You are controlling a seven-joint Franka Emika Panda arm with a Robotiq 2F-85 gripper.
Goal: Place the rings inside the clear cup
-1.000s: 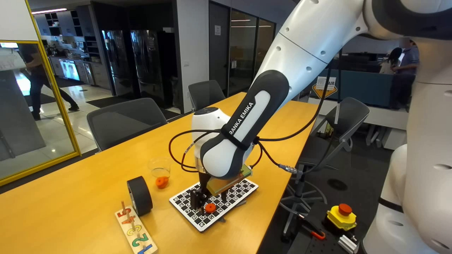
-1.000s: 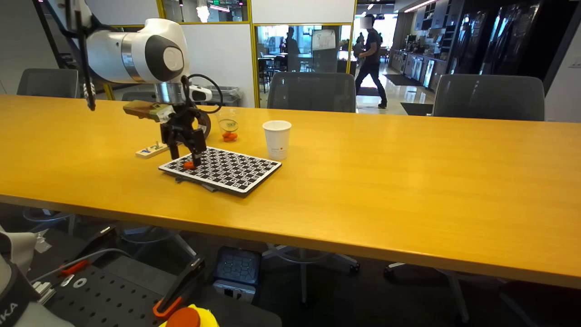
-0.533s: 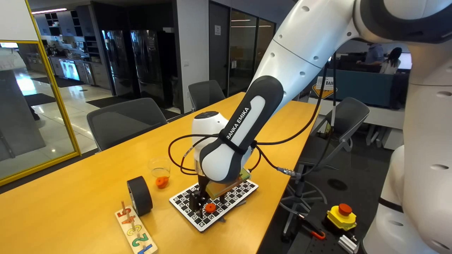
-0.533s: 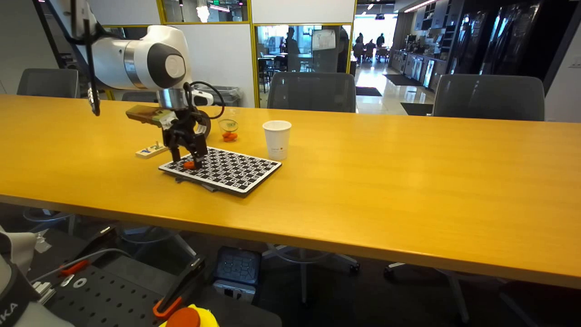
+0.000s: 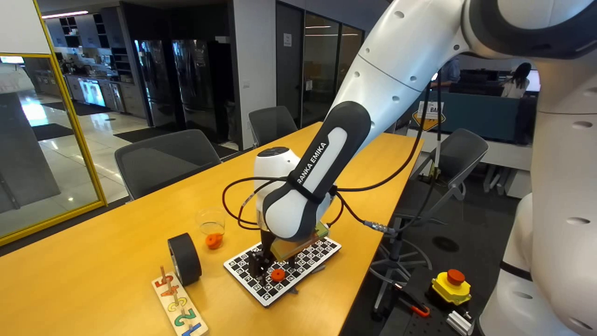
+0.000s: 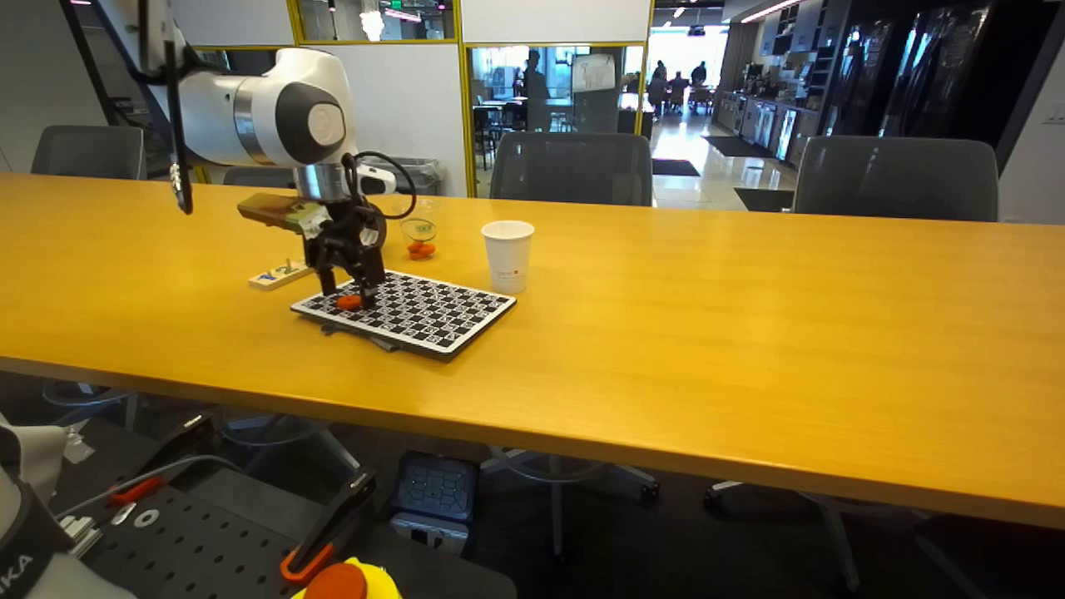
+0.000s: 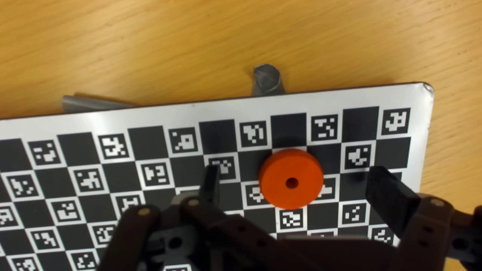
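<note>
Some rings already lie in the clear cup, near the checkered board; how many, I can't tell. One loose ring sits on the board near its corner, my gripper standing wide astride it; lifting and delivering it remains.

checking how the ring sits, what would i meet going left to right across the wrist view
Grey strip jutting out past the checkered board → one black fingertip → orange ring → opposite black fingertip.
</note>
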